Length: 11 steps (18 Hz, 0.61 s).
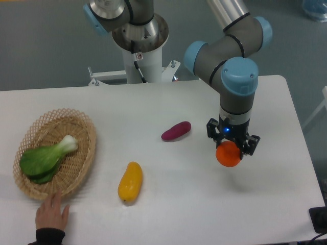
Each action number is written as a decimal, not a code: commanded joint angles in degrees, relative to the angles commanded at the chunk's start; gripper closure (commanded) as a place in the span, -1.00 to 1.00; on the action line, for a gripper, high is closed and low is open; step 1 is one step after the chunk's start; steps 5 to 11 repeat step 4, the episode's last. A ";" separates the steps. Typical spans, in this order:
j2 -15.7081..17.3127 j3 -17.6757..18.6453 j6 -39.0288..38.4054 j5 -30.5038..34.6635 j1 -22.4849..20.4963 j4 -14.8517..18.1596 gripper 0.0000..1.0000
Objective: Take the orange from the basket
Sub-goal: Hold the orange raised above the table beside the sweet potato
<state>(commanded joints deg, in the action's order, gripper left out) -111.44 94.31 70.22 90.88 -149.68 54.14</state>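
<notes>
The orange (228,154), small, round and bright, hangs well above the table at the right. My gripper (230,149) points straight down and is shut on it, black fingers on both sides. The woven wicker basket (76,168) sits far off at the table's left edge and holds a green bok choy (43,159). The orange is well outside the basket.
A human hand (52,216) reaches in at the bottom left, just below the basket. A yellow-orange elongated fruit (130,181) lies front of centre and a purple sweet potato (176,130) lies mid-table. The robot's base column (139,51) stands at the back.
</notes>
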 joint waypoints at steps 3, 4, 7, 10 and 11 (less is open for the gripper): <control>0.00 0.18 0.00 0.26 -0.09 -0.09 -0.07; 0.00 0.26 0.00 0.18 -0.09 -0.09 -0.08; 0.00 0.26 0.00 0.18 -0.09 -0.09 -0.08; 0.00 0.26 0.00 0.18 -0.09 -0.09 -0.08; 0.00 0.26 0.00 0.18 -0.09 -0.09 -0.08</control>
